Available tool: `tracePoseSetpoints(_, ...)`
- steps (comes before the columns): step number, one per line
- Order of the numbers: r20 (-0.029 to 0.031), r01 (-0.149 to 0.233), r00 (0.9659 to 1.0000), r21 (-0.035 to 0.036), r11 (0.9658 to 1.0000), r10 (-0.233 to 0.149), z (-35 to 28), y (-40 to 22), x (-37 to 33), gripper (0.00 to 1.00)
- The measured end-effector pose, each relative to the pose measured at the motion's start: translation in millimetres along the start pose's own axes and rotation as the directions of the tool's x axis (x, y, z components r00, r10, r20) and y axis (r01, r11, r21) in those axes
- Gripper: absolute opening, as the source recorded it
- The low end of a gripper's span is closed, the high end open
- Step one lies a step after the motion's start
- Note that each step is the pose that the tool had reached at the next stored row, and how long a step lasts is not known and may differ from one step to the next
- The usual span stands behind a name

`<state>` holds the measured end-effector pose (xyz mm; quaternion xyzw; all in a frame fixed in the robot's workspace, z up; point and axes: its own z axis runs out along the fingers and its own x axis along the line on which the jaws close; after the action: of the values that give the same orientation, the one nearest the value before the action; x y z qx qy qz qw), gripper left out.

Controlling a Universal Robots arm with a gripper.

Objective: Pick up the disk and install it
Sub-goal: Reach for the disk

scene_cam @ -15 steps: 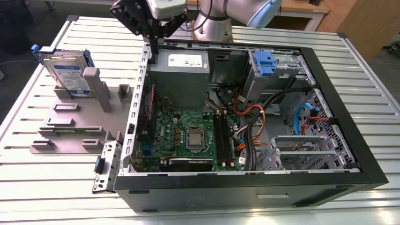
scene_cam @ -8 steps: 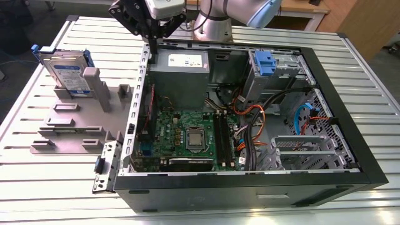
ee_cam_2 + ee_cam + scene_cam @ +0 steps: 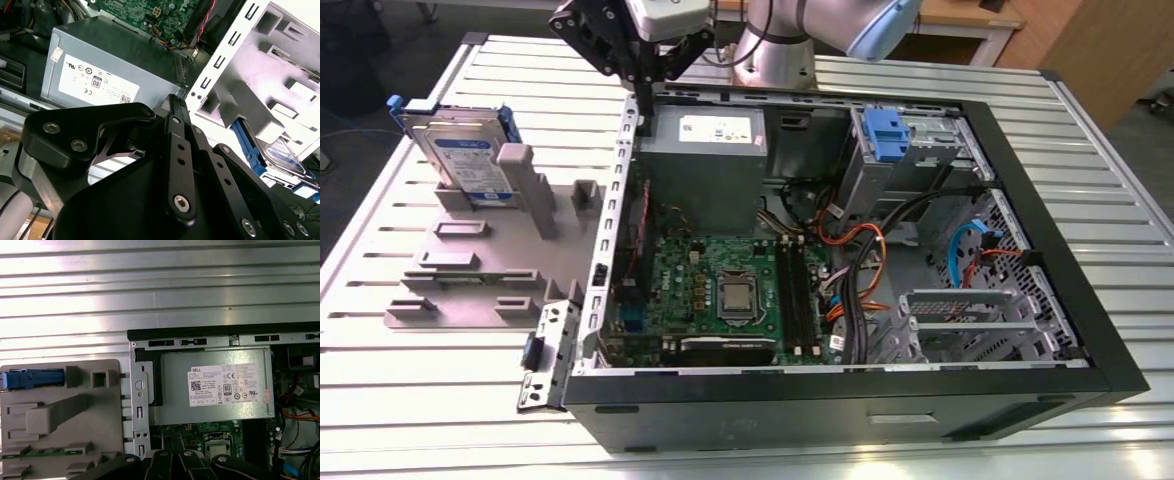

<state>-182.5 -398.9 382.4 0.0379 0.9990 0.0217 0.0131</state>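
The disk (image 3: 460, 150) stands well apart from the end effector (image 3: 644, 80).

- white sticker (image 3: 225, 385) on the grey power supply (image 3: 172, 407), 11 o'clock corner of the case (image 3: 827, 405): print too tiny to make out
- blue-and-white label (image 3: 462, 162) on the disk (image 3: 438, 124): same, unreadable

gripper (image 3: 644, 72): matte black linkage plates (image 3: 180, 160), silver hex screws (image 3: 181, 201) at the pivots; pale grey housing (image 3: 670, 15) at its 12 o'clock, exterior view
arm (image 3: 781, 45): silver-grey round tubes, light-blue joint cap (image 3: 881, 30) at gripper's 3 o'clock
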Motion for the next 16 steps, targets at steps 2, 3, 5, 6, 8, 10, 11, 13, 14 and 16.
tracePoseSetpoints(2,0.0000,0.000,1.0000,-0.0001,1.0000,0.000,0.1,-0.1,0.6,0.11)
tracePoseSetpoints(3,0.0000,0.000,1.0000,0.0000,1.0000,0.000,0.1,-0.1,0.9,0.11)
tracePoseSetpoints(5,0.0000,0.000,1.0000,0.0000,1.0000,0.000,0.1,-0.1,1.4,0.11)
tracePoseSetpoints(6,0.0000,0.000,1.0000,0.0000,1.0000,0.000,0.2,-0.1,1.7,0.11)
tracePoseSetpoints(8,0.0000,0.000,1.0000,0.0000,1.0000,0.000,0.2,-0.2,2.2,0.11)
tracePoseSetpoints(10,0.0000,0.000,1.0000,0.0000,1.0000,0.000,0.3,-0.2,2.8,0.11)
tracePoseSetpoints(11,0.0000,0.000,1.0000,-0.0001,1.0000,0.000,0.3,-0.3,3.1,0.11)
tracePoseSetpoints(13,0.0000,0.000,1.0000,0.0000,1.0000,0.000,0.4,-0.3,3.6,0.11)
tracePoseSetpoints(14,0.0000,0.000,1.0000,0.0000,1.0000,0.000,0.4,-0.3,3.8,0.11)
tracePoseSetpoints(16,0.0000,0.000,1.0000,0.0000,1.0000,0.000,0.5,-0.4,4.4,0.11)
